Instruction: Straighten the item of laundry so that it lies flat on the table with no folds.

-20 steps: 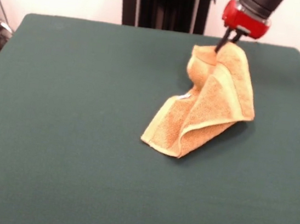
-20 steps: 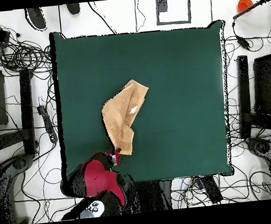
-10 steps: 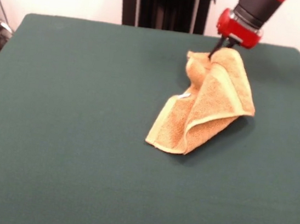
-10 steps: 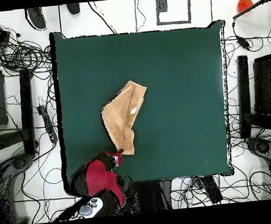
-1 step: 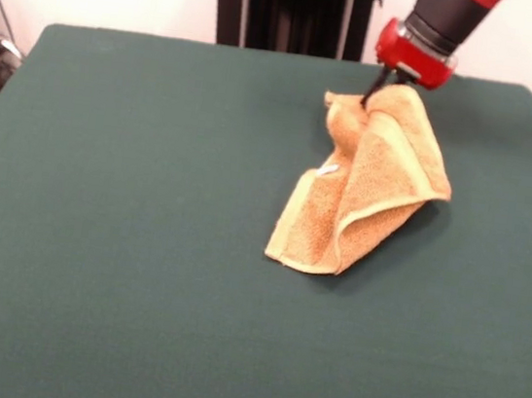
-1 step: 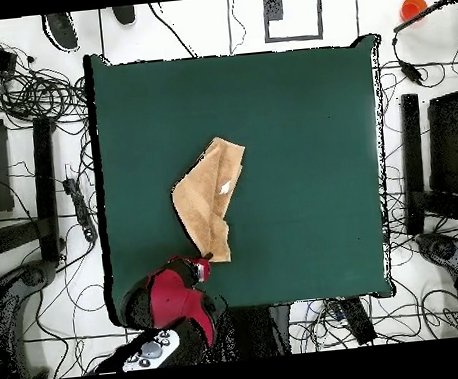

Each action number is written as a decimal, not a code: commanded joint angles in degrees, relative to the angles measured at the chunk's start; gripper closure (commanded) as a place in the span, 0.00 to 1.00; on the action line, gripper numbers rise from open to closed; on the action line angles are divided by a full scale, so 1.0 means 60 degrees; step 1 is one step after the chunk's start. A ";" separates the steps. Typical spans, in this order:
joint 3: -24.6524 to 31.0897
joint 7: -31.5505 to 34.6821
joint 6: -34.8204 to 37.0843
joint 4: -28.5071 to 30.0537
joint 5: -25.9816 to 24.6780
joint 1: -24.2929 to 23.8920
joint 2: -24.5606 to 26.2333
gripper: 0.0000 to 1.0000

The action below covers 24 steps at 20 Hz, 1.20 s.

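The item of laundry (image 5: 370,188) is an orange-tan towel with paler border bands, folded and draped over itself on the right far part of the green table (image 5: 94,235). A small white tag (image 5: 327,170) shows on its left fold. My gripper (image 5: 372,92) is shut on the towel's far corner and holds that corner slightly raised, while the near end rests on the felt. In the overhead view the towel (image 6: 208,194) lies left of the table's (image 6: 297,121) centre, with the gripper (image 6: 204,261) at its bottom end near the table's lower edge.
Cables and dark equipment ring the table on the floor in the overhead view. An orange object (image 6: 412,6) sits off the table at the top right. The table's left edge (image 6: 100,190) runs not far from the towel.
The gripper has shifted left in the front view with the towel's corner in it. The towel's near end has shifted slightly the other way on the felt and the cloth has bunched narrower.
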 commanded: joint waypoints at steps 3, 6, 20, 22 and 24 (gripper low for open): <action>0.1392 0.2535 0.0497 0.0145 0.0449 -0.0303 -0.0164 1.00; 0.1472 0.2567 0.0442 0.0176 0.0439 -0.0359 -0.0184 1.00; 0.1624 0.2574 0.0348 0.0249 0.0386 -0.0453 -0.0215 1.00; 0.1707 0.2591 0.0254 0.0285 0.0348 -0.0536 -0.0225 1.00; 0.1758 0.2589 0.0222 0.0307 0.0321 -0.0587 -0.0239 1.00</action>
